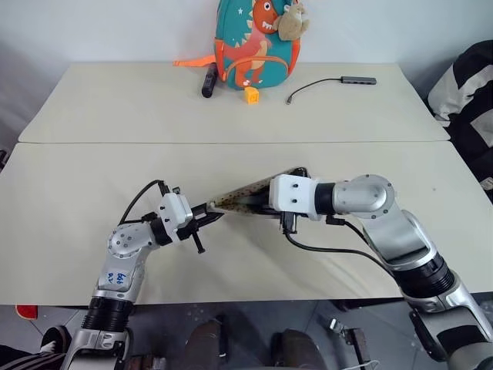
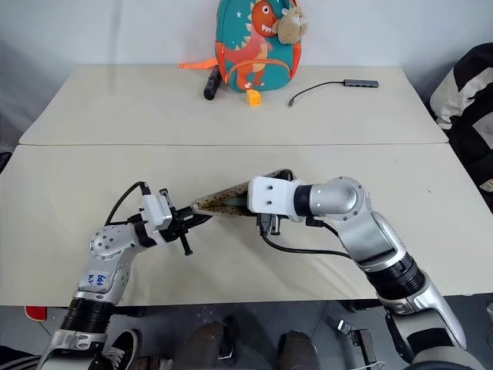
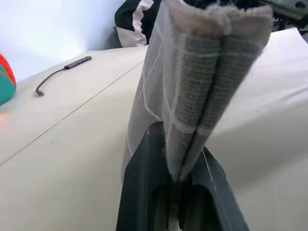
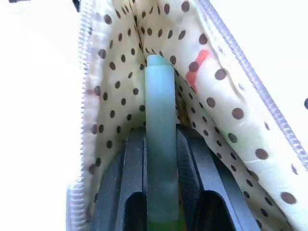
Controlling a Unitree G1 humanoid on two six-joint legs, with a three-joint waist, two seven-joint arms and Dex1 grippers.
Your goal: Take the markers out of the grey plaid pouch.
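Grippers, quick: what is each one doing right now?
Left gripper: shut on one end of the grey plaid fabric pouch.
Right gripper: shut on the bright green stick-shaped marker, inside the pouch's open mouth.

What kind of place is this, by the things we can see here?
Probably a lab or test room made to look like a study desk: two plain tables pushed together, a dinosaur backpack against the wall, and a cable adapter lying loose.
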